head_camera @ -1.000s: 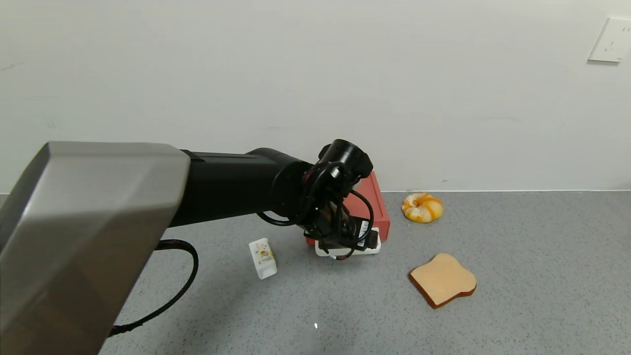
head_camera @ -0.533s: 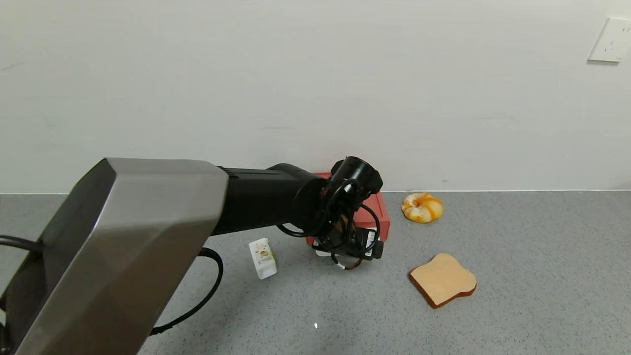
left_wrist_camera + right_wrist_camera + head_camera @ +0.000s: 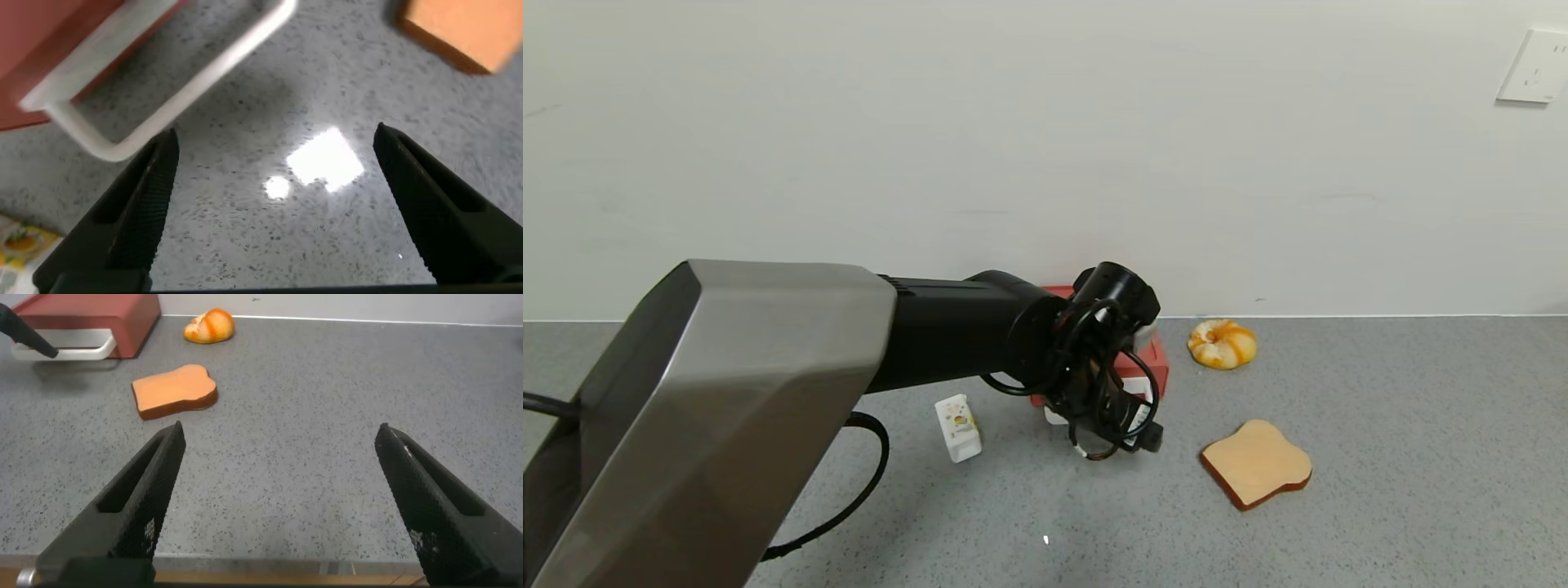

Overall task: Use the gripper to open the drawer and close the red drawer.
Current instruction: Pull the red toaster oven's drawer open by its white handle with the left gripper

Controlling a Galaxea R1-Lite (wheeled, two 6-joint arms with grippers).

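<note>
The red drawer (image 3: 1153,362) lies in its low red box against the back wall, mostly hidden by my left arm. Its white loop handle (image 3: 1054,416) shows in front of it. My left gripper (image 3: 1129,431) hangs low over the table just in front of the handle. In the left wrist view the gripper (image 3: 276,135) is open with only bare table between its fingers. The handle (image 3: 188,77) and the drawer front (image 3: 49,57) lie just beyond one fingertip. My right gripper (image 3: 279,430) is open and empty near the table's front edge.
A tan toast slice (image 3: 1256,463) lies right of the gripper on the grey table (image 3: 1380,457). A yellow pastry (image 3: 1222,343) lies by the wall. A small white carton (image 3: 957,426) stands left of the drawer. The toast (image 3: 173,390) and the red box (image 3: 90,310) also show in the right wrist view.
My left arm has dropped lower and reached farther forward and right. The gripper has moved down from over the handle to just in front of it. The drawer has not visibly moved.
</note>
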